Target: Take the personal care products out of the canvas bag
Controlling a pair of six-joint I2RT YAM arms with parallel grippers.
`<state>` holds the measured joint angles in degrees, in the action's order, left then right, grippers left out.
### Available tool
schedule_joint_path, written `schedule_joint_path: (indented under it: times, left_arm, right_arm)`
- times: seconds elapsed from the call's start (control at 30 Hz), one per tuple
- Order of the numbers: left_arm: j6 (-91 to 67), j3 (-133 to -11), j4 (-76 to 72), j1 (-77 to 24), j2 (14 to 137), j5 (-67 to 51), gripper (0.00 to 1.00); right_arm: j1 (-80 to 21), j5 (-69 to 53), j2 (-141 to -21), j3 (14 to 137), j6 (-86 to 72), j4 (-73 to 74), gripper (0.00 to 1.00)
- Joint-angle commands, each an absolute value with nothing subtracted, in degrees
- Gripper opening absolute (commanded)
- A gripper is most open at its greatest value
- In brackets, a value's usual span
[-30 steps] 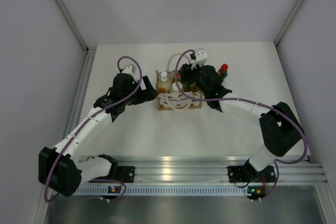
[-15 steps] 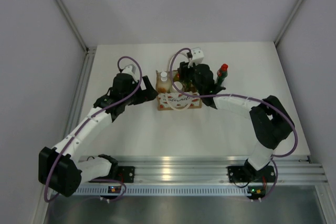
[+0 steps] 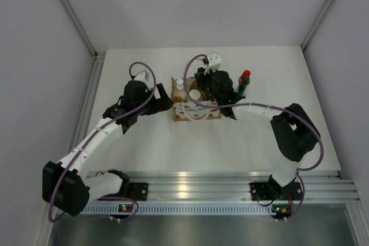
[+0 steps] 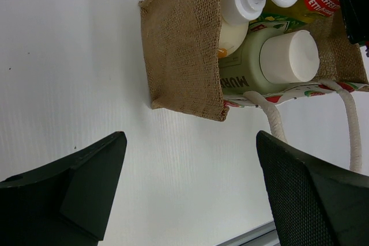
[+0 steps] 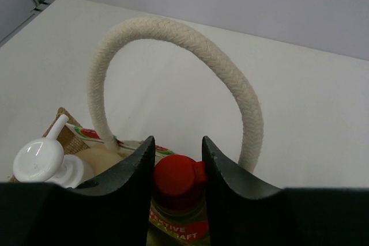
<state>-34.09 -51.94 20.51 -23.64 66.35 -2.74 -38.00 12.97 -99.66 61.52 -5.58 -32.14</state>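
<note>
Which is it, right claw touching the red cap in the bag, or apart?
Touching. The right wrist view shows the right claw closed on the red cap of the yellow-green bottle, both fingers pressed against its sides, no gap.

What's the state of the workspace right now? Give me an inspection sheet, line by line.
Surface: white table, carrying only the job's things.
Job's things: canvas bag upright, holding the cream pump bottle, the pale white-capped cylinder and the yellow-green bottle. The dark green bottle stands on the table to the bag's right.
Clutter: nothing seen.
Tools: left tool open beside the bag's end wall, holding nothing. Right tool shut on the yellow-green bottle's red cap, close to a rope handle.
Cables: purple cables loop along both arms.
Surroundings: plain grey walls; aluminium rail at the near edge.
</note>
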Motion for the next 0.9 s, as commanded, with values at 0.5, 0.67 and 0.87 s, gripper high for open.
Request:
schedule_joint_path:
  times: [0.5, 0.67, 0.87]
  left_arm:
    - [-33.22, -51.59, 17.58, -23.73, 64.69, -2.64, 0.98]
    - [-33.13, -51.59, 17.58, -23.73, 64.95, -2.72, 0.98]
    - [-33.05, -51.59, 17.58, -23.73, 64.69, -2.72, 0.98]
  right_arm:
    - [-41.22, 10.55, -89.65, 59.59, -0.53, -39.90, 0.00]
    - [-41.22, 9.76, -86.84, 60.47, 1.30, -38.06, 0.00]
    - [-41.22, 9.32, -82.97, 61.52, 1.84, -36.92, 0.00]
